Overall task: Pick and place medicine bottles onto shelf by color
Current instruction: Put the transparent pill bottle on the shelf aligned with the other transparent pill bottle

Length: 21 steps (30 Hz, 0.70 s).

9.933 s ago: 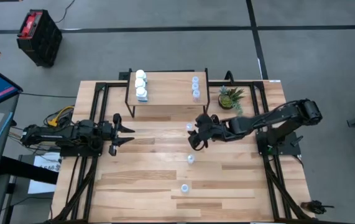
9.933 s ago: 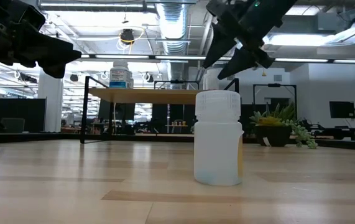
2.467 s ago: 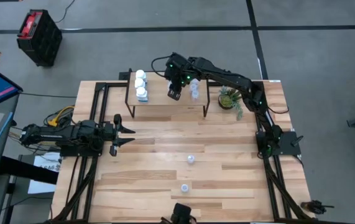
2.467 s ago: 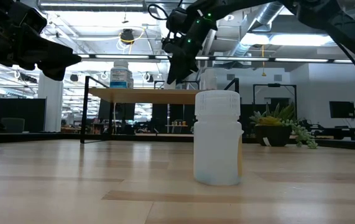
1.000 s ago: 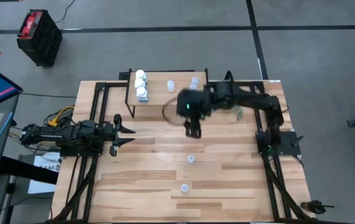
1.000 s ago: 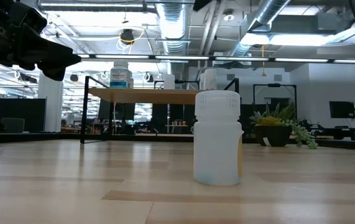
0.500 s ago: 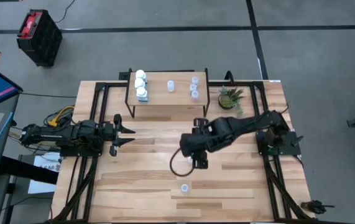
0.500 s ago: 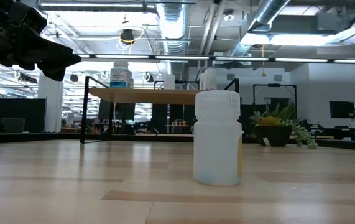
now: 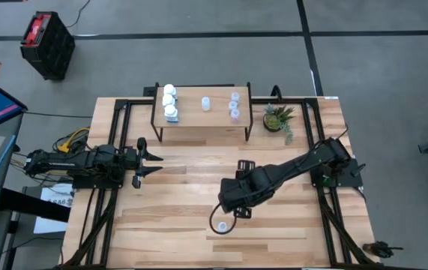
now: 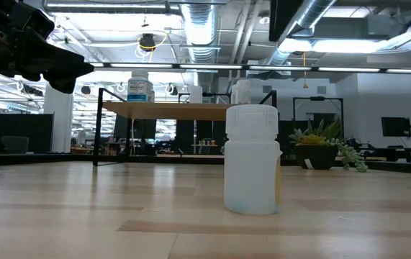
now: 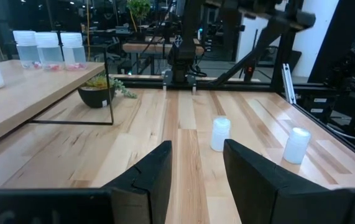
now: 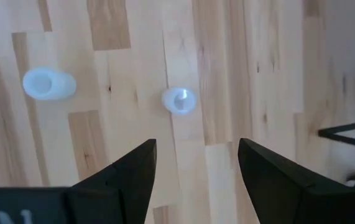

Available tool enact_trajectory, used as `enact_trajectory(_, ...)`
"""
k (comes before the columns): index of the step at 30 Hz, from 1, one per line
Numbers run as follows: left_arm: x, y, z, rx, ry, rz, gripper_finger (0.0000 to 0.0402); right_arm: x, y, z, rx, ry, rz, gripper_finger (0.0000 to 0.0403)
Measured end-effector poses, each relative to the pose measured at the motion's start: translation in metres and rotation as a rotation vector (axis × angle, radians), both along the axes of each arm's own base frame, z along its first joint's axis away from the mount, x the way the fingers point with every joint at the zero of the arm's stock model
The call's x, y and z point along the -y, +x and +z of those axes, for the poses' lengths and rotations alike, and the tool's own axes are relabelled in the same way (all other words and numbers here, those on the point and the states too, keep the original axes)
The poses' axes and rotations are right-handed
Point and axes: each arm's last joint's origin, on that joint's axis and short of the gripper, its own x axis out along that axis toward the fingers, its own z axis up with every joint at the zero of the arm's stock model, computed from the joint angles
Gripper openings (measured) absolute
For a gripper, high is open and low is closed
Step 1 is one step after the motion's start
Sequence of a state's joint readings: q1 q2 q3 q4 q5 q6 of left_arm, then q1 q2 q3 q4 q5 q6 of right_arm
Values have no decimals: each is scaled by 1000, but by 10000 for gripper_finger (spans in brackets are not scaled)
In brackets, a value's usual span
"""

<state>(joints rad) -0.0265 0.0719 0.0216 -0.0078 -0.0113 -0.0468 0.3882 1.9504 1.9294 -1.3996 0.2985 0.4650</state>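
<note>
The shelf stands at the table's far side on its thin black legs. On its top stand three white bottles at the left, one translucent bottle in the middle and three translucent bottles at the right. Two more translucent bottles stand upright on the table. One of them shows in the high view and close up in the low view. My right gripper is open, points down and hovers above the other one, touching nothing. My left gripper is open and empty at the table's left.
A small green potted plant stands right of the shelf. Black frame rails run along the table's left and right sides. The right arm reaches across the table's middle from its base at the right edge.
My right gripper has travelled from just in front of the shelf toward the table's near edge, having set a bottle on the shelf in between. It now stands over one loose bottle and hides it in the high view. Apart from the one set on the shelf, the bottles have kept still.
</note>
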Motion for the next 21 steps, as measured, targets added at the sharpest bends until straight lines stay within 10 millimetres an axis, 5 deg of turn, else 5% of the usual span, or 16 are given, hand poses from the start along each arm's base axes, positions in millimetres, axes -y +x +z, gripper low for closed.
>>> enact_trajectory(14,0,0,0,0,0,0,132,-2,-13,-36,-138,-52,-65,249)
enact_trajectory(21,0,0,0,0,0,0,132,9,-22,-32,-206,-98,-98,249)
